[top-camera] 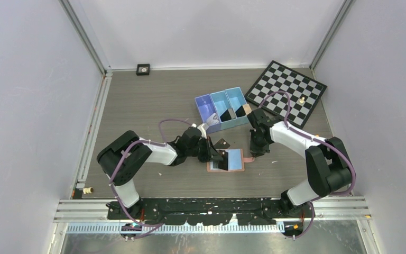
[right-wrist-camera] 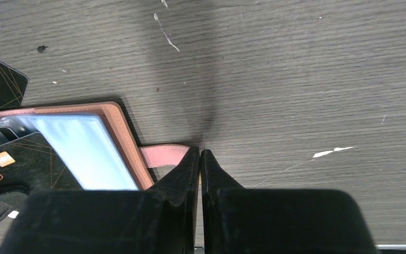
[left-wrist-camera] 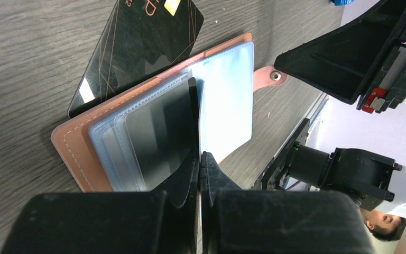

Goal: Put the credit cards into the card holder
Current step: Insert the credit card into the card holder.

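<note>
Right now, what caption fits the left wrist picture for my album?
Left gripper pinches a black card edge-on over the open card holder, another card lying beside it.

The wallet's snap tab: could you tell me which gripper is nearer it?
Right. The right gripper sits at the snap tab; the left gripper is over the open wallet.

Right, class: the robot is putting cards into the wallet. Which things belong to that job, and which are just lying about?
Job: wallet; black cards; blue bin with cards inside.
Lying about: chessboard; chess piece; small black square.
</note>
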Action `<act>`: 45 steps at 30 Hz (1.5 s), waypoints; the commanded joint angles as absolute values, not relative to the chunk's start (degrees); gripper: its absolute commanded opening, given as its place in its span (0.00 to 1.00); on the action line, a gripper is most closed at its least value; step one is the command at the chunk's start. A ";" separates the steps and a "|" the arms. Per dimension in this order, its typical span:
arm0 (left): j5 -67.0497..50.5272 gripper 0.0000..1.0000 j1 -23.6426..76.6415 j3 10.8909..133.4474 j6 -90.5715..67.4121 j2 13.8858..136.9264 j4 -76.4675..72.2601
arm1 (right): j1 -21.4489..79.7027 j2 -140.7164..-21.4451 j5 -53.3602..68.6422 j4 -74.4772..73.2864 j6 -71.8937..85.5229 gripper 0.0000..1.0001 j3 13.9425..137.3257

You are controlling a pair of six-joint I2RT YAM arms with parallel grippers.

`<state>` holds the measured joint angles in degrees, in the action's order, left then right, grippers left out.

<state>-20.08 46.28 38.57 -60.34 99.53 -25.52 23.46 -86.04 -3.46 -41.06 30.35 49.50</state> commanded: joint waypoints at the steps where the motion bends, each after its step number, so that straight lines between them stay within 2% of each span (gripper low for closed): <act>1: -20.30 0.00 46.42 40.51 -60.46 100.36 -28.21 | 23.47 -86.40 -4.72 -40.28 30.94 0.08 49.39; 33: -15.30 0.00 46.58 37.00 -62.13 98.31 -27.67 | 23.44 -86.57 -5.79 -40.63 31.12 0.03 49.22; 45: -17.03 0.00 47.28 38.22 -62.70 100.90 -29.50 | 23.55 -86.77 -6.06 -40.63 31.20 0.02 49.18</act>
<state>-17.58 46.78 37.69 -63.05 100.07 -27.70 23.46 -86.30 -4.47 -40.99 30.39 49.17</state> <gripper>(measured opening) 0.012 0.037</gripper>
